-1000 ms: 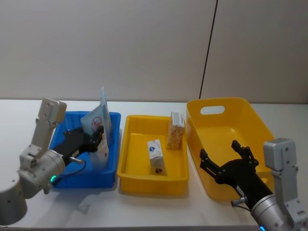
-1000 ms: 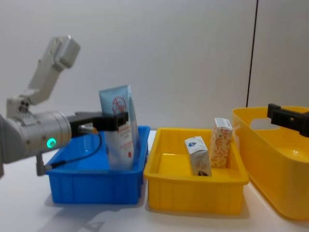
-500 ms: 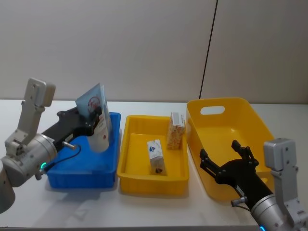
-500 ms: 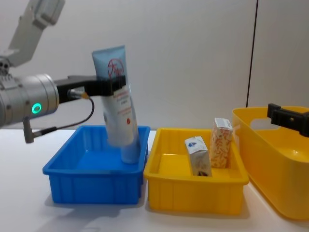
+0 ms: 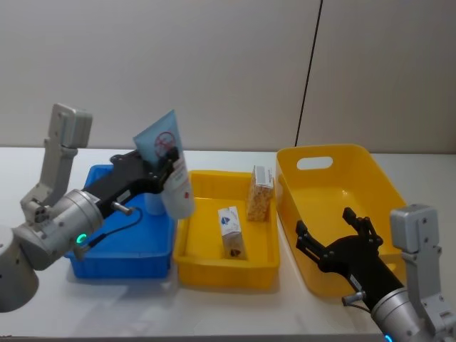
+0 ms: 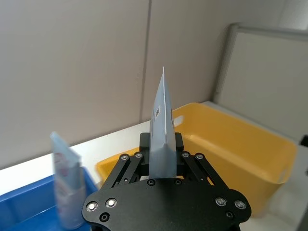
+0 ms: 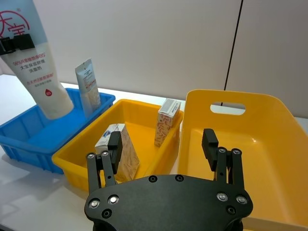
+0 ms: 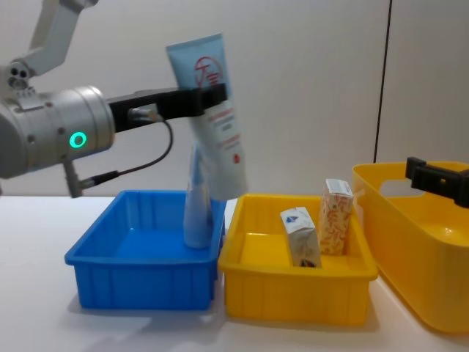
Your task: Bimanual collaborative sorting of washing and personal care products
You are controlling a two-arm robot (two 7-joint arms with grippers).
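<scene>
Now, left gripper (image 5: 162,165): clamped on tube (image 5: 177,194).
Tube: near upright, cap down, over blue bin (image 5: 117,261) rim.
Right gripper (image 5: 324,226): spread wide, well apart.

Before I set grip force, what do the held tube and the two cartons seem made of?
Held tube, pinched in the left tool over the blue bin edge: likely soft plastic, smooth; its end is crimped flat. White carton and orange-speckled carton, standing in the yellow tray: probably printed paperboard, matte, crisp folded edges. Right tool hovers open over the large yellow bin.
</scene>
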